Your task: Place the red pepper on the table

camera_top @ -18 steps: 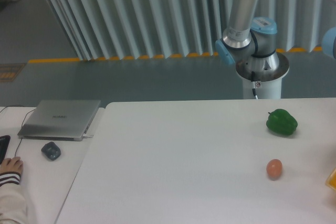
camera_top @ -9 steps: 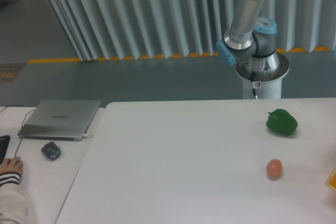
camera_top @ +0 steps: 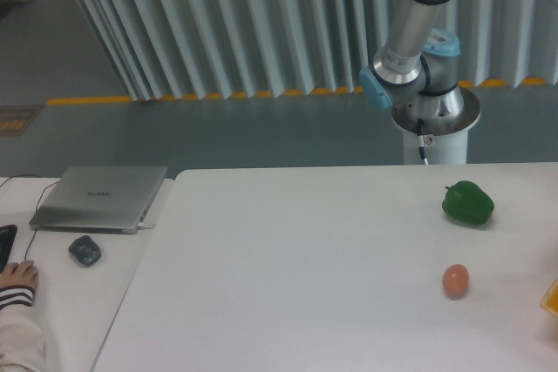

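arm [camera_top: 410,32] leaned further right, table [camera_top: 305,259] unchanged

Rear wall: ribbed pale panels [camera_top: 227,23] — grey floor [camera_top: 174,132] below, edged by a yellow-striped line [camera_top: 174,97].

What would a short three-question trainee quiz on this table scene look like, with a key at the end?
1. True or false: the red pepper is lying on the table.
2. Which object sits nearer the robot base: A) the green pepper, B) the small orange ball?
3. Fill in: on the side desk, the dark mouse lies just in front of the closed ______.

Key
1. False: no red pepper shows in this view, and the tool is out of frame.
2. A.
3. laptop.
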{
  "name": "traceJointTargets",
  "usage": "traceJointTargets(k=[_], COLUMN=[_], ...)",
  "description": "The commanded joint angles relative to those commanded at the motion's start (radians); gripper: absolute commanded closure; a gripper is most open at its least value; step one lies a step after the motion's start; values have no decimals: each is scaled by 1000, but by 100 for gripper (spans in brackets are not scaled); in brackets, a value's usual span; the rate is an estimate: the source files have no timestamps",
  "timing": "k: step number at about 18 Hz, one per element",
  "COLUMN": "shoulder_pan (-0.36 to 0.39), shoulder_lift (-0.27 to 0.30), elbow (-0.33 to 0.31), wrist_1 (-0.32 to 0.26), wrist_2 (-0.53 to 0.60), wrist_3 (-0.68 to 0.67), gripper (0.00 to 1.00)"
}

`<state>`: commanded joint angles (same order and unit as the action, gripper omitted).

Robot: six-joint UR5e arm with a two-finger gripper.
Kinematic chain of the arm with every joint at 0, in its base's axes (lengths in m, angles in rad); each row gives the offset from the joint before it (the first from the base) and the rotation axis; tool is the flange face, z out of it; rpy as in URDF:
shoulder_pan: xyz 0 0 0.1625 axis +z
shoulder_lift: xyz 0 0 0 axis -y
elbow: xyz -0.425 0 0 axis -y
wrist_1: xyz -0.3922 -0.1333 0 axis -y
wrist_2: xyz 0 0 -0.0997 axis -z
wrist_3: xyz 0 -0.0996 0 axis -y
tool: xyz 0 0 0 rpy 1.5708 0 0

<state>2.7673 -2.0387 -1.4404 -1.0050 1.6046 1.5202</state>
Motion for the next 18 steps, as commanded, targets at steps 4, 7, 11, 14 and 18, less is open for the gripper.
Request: traceJointTargets(k=[4,7,11,14,18], shoulder_pan=[12,28,32,26,-3], shoulder_lift=[-17,-40,-44,-48,-58], elbow=[0,18,11,9,6], wrist_1=[62,65,63,63,63], wrist_2=[2,3,11,35,112], wrist_3=[9,9,8,8,0], gripper=[0,0,0,0,0])
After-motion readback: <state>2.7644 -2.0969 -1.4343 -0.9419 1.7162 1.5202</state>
